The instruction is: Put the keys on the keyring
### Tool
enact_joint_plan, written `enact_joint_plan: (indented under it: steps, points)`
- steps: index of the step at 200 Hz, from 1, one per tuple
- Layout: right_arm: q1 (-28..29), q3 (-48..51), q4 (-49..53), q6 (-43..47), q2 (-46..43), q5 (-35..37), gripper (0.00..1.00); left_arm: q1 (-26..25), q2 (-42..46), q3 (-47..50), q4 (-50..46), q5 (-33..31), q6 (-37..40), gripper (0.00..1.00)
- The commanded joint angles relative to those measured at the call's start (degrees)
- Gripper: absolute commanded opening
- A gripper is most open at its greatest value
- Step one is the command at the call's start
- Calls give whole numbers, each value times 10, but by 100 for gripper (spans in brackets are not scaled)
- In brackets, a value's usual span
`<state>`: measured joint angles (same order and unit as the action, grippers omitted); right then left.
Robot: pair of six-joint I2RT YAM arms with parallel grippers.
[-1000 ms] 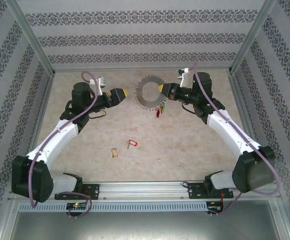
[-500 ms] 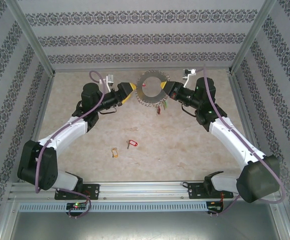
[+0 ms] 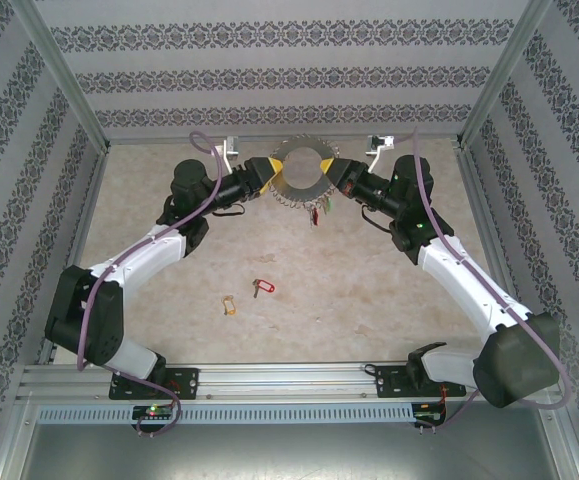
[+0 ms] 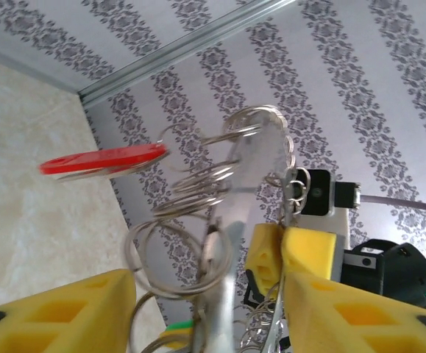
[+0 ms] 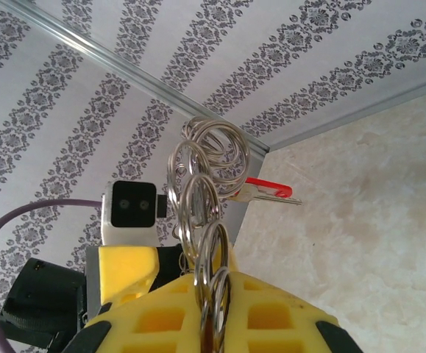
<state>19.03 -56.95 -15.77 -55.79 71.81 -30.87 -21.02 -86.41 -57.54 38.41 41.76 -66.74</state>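
Note:
The keyring (image 3: pixel 302 181), a big metal ring bristling with silvery keys and small rings, hangs above the far table between both grippers. My right gripper (image 3: pixel 333 176) is shut on its right edge; in the right wrist view the yellow pads (image 5: pixel 161 316) pinch the keyring's small rings (image 5: pixel 201 213). My left gripper (image 3: pixel 267 172) stands open at the ring's left edge, with the keyring's edge (image 4: pixel 235 220) between its spread fingers (image 4: pixel 58 312). Two loose keys lie on the table: the red-tagged key (image 3: pixel 262 287) and the tan-tagged key (image 3: pixel 229 304).
Patterned walls (image 3: pixel 289 70) and metal corner posts (image 3: pixel 69 90) close in the far side, just behind the keyring. A red tag (image 4: pixel 102 158) sticks out from the keyring, and coloured tags (image 3: pixel 317 214) dangle below it. Bare table (image 3: pixel 369 300) lies around the loose keys.
My left gripper has swung right and back until its open fingers straddle the keyring's left edge. The right gripper has carried the keyring slightly toward the back wall.

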Motion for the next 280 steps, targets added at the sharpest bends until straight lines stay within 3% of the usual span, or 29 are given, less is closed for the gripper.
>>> enact_joint_plan:
  steps: [1,27,47,75,122,142,170,202,216,224,236,245,260,280]
  points:
    - [8,9,-46,-15,-22,2,0,-4,-9,-17,61,2,-12,45]
    - [8,16,-57,-26,-23,2,0,-5,-15,-25,66,4,-16,40]
    - [7,18,-74,-36,-23,0,0,-5,-22,-32,64,12,-14,56]
    - [8,17,-88,-45,-20,-2,0,-9,-30,-37,71,20,-16,59]
    - [8,18,-95,-55,-12,-9,5,-13,-23,-56,53,31,3,38]
    - [7,24,-96,-48,-16,-7,7,-12,-14,-68,18,33,34,21]
    - [6,38,-89,-16,-35,-5,17,-9,1,-93,-53,40,92,8]
    - [-14,87,-47,65,-93,27,38,20,17,-125,-135,101,152,0]
    - [-30,113,-15,111,-129,57,43,39,26,-157,-232,143,218,0]
    - [-38,129,10,149,-153,86,45,47,31,-202,-376,151,321,0]
    - [-42,154,47,226,-188,140,47,44,24,-306,-667,76,531,0]
    - [-42,176,56,280,-209,173,48,39,8,-367,-803,14,630,0]
    - [-43,211,39,353,-234,187,48,39,-21,-431,-908,-27,679,0]
    - [-43,227,23,417,-238,161,48,37,-72,-488,-971,45,694,0]
